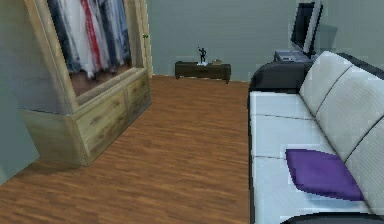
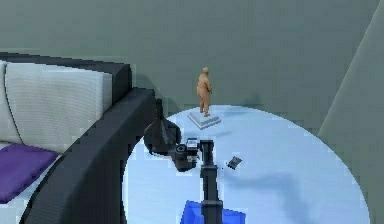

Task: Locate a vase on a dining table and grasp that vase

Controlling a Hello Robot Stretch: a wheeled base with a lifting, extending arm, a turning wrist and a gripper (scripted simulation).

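Forward view: bare wood floor (image 1: pixel 180 140) runs up the middle of the frame, bounded left by the wardrobe (image 1: pixel 95 90), right by the sofa (image 1: pixel 290 130), with a low cabinet (image 1: pixel 202 70) at its far end. Arm side view: the sofa's dark armrest (image 2: pixel 100 160) stands just left of the gripper (image 2: pixel 158 135), a statuette (image 2: pixel 205 95) stands at upper centre, a small dark object (image 2: pixel 234 162) lies mid-frame, and the round table (image 2: pixel 310 175) shows bare tabletop at right.

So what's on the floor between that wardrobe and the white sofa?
Nothing. In the forward view, that stretch is bare wooden floor from the wardrobe across to the sofa.
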